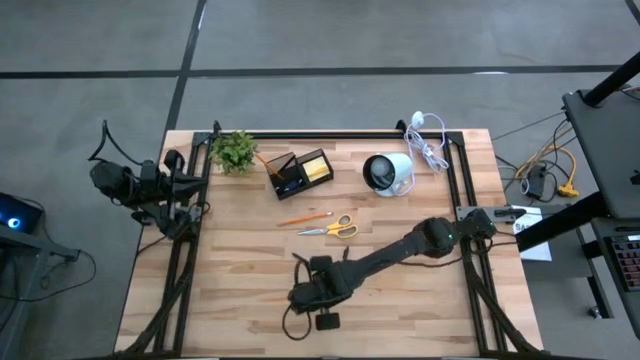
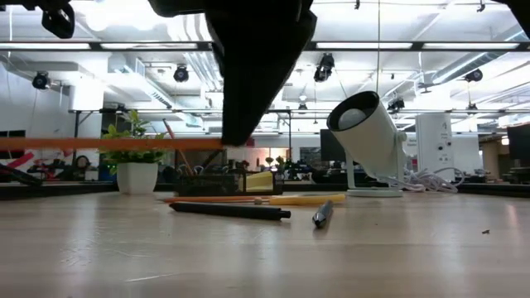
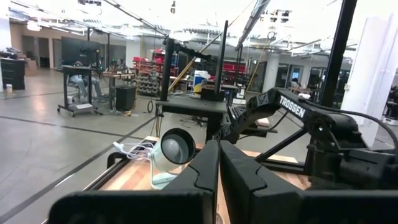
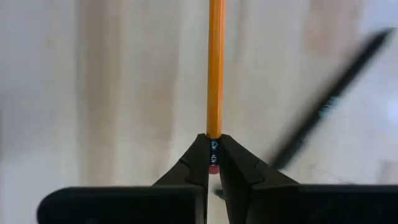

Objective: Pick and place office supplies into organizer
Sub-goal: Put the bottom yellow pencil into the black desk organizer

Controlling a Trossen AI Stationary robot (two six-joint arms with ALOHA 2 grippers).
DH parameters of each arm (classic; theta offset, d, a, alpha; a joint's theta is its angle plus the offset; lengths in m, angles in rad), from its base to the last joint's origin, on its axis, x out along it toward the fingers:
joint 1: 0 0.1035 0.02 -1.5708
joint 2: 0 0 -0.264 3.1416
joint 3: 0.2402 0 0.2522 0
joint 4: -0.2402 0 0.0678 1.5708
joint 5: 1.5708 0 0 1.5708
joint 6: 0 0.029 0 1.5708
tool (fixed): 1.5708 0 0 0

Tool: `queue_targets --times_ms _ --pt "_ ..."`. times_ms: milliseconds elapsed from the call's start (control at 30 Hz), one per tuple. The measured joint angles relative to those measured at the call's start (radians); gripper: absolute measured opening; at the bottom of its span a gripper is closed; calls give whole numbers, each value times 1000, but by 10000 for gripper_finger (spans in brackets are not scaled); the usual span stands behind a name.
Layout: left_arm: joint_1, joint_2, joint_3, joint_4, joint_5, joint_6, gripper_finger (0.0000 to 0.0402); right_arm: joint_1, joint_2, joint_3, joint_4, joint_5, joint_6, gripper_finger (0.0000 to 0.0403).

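Clamping an orange pencil [image 4: 216,68] between its closed fingers, the right gripper [image 4: 213,163] sits low over the near middle of the wooden table [image 1: 240,300], close to the near edge. In the low view that pencil [image 2: 108,143] is held level, above the boards and clear of them, running out to the left from the gripper [image 2: 236,132]. A dark pen [image 4: 326,102] lies on the wood just beside the held pencil, to one side.

Farther back, near the table's centre, a second orange pencil [image 1: 305,217] and the scissors [image 1: 333,228] with yellow-orange handles lie flat, with bare wood between them and the gripper. The black organizer [image 1: 298,173] stands toward the far edge, left of centre, a yellow sticky-note block [image 1: 317,167] in its right compartment. A small green plant [image 1: 233,150] stands just left of it, a white round lamp [image 1: 387,173] tilts on its stand to the right, and a white coiled cable [image 1: 428,140] rests by the far right corner.

The left gripper [image 3: 219,171], fingers pressed together on nothing, waits above the table's left edge, leaving the left half of the table open.
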Motion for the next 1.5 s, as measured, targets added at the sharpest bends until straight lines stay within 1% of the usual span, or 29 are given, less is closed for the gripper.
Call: queue_targets --times_ms 267,400,700,1033,1267,1500 --pt "0 0 8 0 0 0 0 -46 -88 1 -35 65 -23 12" --pt "0 0 8 0 1 -1 0 -75 -131 1 -65 126 -23 12" --pt "0 0 8 1 0 -1 0 -150 -208 1 -62 210 -73 12" --pt "0 0 8 2 1 -2 0 -243 -250 1 -72 239 -171 12" --pt "0 0 10 4 1 -2 0 -316 -255 1 -80 239 -185 12" --pt "0 0 38 6 0 -1 0 -389 -255 1 -70 239 -190 12"
